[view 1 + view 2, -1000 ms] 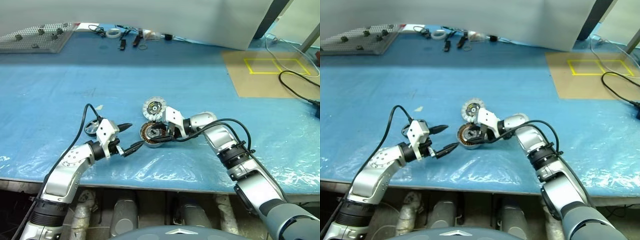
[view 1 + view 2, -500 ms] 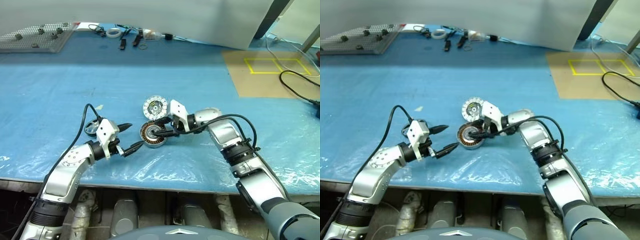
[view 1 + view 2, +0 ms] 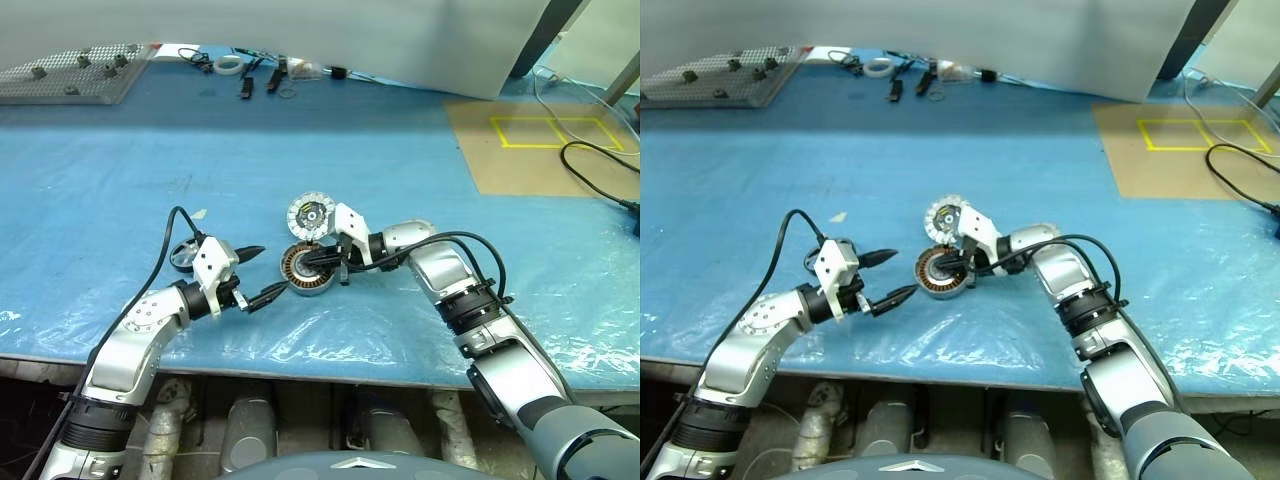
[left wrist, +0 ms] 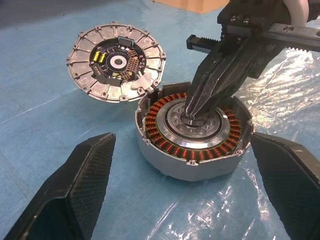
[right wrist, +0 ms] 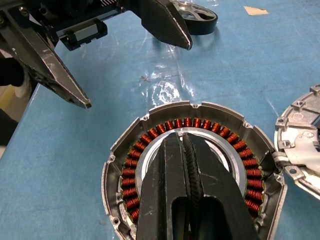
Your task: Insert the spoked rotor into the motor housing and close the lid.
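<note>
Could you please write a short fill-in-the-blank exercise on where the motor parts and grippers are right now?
1. The right gripper has its jaws ____ over the centre of the motor housing.
2. The left gripper has its jaws ____, empty, beside the housing.
3. The lid lies ____ the housing, not on it.
4. The spoked rotor lies on the blue ____ behind the left gripper.

Missing words: shut; open; beside; table

A blue plastic-covered table [image 3: 120,200] bears the motor housing [image 3: 306,270], the lid [image 3: 310,216] touching it — and the spoked rotor [image 3: 183,257] well apart.
</note>
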Controlling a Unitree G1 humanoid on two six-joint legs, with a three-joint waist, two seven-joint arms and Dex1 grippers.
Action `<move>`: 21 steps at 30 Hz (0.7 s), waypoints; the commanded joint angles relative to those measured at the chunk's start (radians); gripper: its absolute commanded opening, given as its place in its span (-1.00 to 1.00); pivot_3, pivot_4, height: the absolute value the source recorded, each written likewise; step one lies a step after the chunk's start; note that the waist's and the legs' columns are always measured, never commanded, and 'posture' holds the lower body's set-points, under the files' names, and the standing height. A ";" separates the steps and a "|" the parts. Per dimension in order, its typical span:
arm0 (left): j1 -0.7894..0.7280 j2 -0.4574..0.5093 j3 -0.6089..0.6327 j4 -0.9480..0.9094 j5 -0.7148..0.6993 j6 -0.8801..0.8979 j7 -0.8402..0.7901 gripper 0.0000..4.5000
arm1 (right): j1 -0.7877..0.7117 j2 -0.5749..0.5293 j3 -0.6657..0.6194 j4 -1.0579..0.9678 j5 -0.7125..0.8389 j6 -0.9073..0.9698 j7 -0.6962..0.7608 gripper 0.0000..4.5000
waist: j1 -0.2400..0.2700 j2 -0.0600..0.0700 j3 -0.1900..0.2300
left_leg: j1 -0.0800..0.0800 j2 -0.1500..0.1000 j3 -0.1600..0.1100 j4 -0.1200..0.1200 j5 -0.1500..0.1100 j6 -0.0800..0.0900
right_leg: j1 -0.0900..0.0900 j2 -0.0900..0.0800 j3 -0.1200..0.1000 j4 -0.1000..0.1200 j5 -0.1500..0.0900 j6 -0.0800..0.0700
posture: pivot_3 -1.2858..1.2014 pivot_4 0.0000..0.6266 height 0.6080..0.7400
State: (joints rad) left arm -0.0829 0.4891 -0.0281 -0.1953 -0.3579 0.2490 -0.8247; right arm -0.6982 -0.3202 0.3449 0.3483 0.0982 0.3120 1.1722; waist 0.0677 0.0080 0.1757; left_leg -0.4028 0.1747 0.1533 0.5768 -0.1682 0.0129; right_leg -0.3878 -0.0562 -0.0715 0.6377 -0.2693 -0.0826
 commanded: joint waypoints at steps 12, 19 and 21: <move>-0.010 0.005 0.015 -0.004 -0.007 -0.017 -0.007 1.00 | -0.002 0.022 0.042 0.070 -0.063 -0.049 -0.021 -0.99 | -0.001 0.000 0.000 | 0.001 0.000 0.000 0.000 0.000 0.000 | 0.000 0.000 0.000 0.000 0.000 0.000 | 0.03 -0.52 1.00; -0.009 0.006 0.015 0.001 -0.005 -0.023 -0.008 1.00 | 0.020 -0.011 0.109 0.133 -0.165 -0.139 -0.042 -0.99 | -0.001 0.000 -0.001 | 0.006 0.000 0.000 0.000 -0.001 -0.002 | 0.005 0.000 0.000 0.000 0.000 0.000 | 0.03 -0.52 1.00; -0.010 0.006 0.016 0.002 -0.005 -0.023 -0.008 1.00 | 0.021 -0.012 0.115 0.151 -0.177 -0.142 -0.049 -0.99 | 0.000 0.000 -0.001 | 0.011 0.000 0.000 0.000 -0.001 -0.002 | 0.010 0.000 0.001 0.000 0.000 0.000 | 0.03 -0.52 1.00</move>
State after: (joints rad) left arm -0.0831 0.4891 -0.0281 -0.1783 -0.3561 0.2445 -0.8272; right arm -0.7108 -0.3106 0.4058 0.4242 -0.0063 0.1484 1.1314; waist 0.0677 0.0079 0.1750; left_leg -0.3864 0.1745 0.1535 0.5755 -0.1695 0.0109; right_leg -0.3723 -0.0564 -0.0707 0.6365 -0.2699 -0.0824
